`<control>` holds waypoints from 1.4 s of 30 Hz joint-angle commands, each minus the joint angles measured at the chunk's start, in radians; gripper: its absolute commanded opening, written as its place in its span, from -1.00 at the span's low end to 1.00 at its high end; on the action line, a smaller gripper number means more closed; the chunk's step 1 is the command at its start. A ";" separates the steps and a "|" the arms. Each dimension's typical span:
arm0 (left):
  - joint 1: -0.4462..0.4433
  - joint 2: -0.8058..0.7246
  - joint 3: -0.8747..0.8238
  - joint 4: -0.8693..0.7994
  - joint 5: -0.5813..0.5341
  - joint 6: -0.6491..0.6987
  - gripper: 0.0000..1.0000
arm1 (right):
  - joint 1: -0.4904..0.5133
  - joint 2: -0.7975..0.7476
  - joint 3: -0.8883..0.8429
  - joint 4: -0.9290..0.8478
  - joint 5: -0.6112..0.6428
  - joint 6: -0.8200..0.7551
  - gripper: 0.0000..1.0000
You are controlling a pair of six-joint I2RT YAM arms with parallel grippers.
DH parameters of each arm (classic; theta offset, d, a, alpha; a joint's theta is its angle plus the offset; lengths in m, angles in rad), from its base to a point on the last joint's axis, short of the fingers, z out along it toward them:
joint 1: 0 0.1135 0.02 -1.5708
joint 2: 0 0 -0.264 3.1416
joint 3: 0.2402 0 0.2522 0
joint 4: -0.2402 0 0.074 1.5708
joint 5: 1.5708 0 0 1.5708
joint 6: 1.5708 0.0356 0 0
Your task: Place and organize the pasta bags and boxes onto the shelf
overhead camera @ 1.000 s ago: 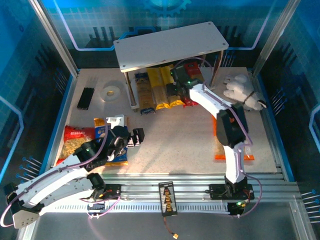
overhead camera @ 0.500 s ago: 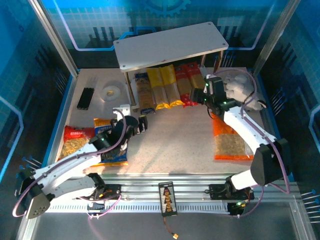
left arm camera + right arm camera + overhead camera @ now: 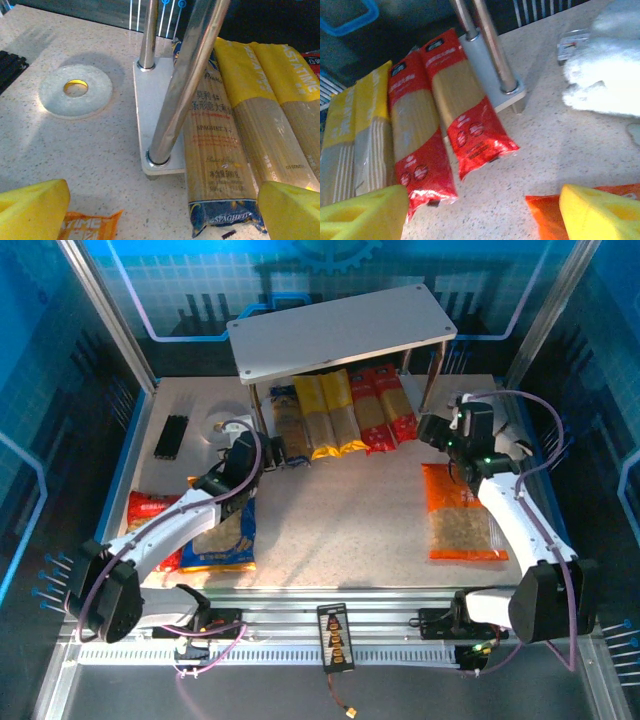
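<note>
L gripper [image 3: 270,452] wide open, empty, at shelf [image 3: 340,330] front-left post [image 3: 185,85] — dark blue pasta box [image 3: 212,150] just ahead-right on lower tier, long axis back under shelf. Nearer than R gripper [image 3: 435,430], also open.

Dark blue pasta box [image 3: 212,150] reads "SPAGHETTI"; yellow box [image 3: 295,85] "ASTATIME".
</note>
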 commanded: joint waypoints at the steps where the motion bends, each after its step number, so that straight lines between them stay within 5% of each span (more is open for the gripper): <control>1: 0.027 0.043 0.052 0.056 0.051 0.016 0.95 | -0.048 0.046 0.024 0.063 -0.028 0.035 0.60; 19: 0.099 0.219 0.123 0.130 0.129 0.010 0.87 | -0.062 0.497 0.330 0.243 0.138 0.033 0.62; 33: 0.133 0.300 0.161 0.148 0.153 0.012 0.81 | -0.052 0.707 0.471 0.395 0.158 0.020 0.60; 38: 0.143 0.312 0.172 0.152 0.168 0.011 0.71 | -0.052 0.746 0.497 0.429 0.123 0.016 0.44; 42: 0.151 0.320 0.185 0.145 0.183 0.011 0.58 | -0.052 0.749 0.508 0.430 0.077 0.004 0.02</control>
